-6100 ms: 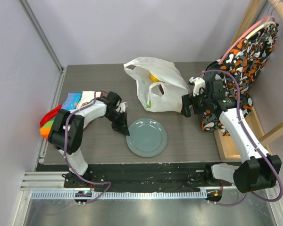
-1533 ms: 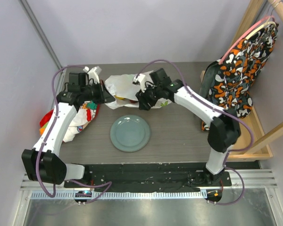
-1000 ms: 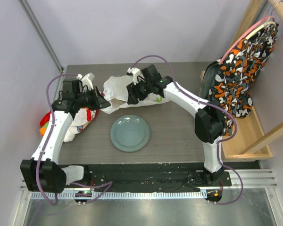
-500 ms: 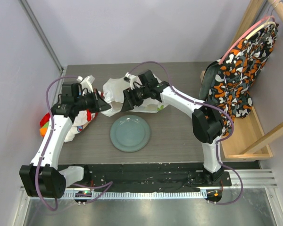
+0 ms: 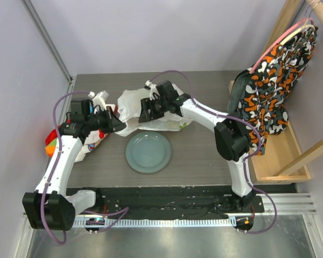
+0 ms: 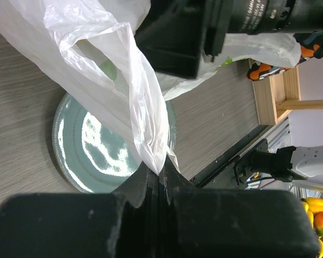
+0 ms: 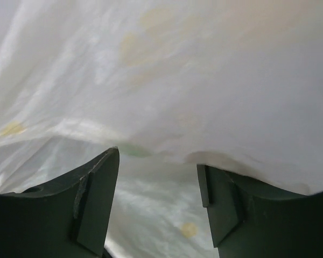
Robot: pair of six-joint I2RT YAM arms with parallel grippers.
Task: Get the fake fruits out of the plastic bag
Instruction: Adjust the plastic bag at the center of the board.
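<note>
1. Grey-brown wood-grain table (image 5: 204, 156) carries everything.
2. White crinkly bag (image 5: 130, 105) lies crumpled at the back centre of the table, and one corner is drawn forward and left over the plate's rim.
3. Rainbow-patterned cloth (image 5: 90, 144) sits at the left edge, under the left arm.
4. Grey-green plate (image 5: 148, 152) sits in front of the bag, with nothing on it.
5. Left gripper (image 6: 160, 177) is clamped on the bag's drawn-out corner, just left of the plate.
6. Right gripper (image 7: 159, 183) has its jaws apart and is pressed close against the bag's film, holding nothing.
7. Yellow and green patches (image 7: 132, 45) show faintly through the film. I cannot tell whether they are fruit.
</note>
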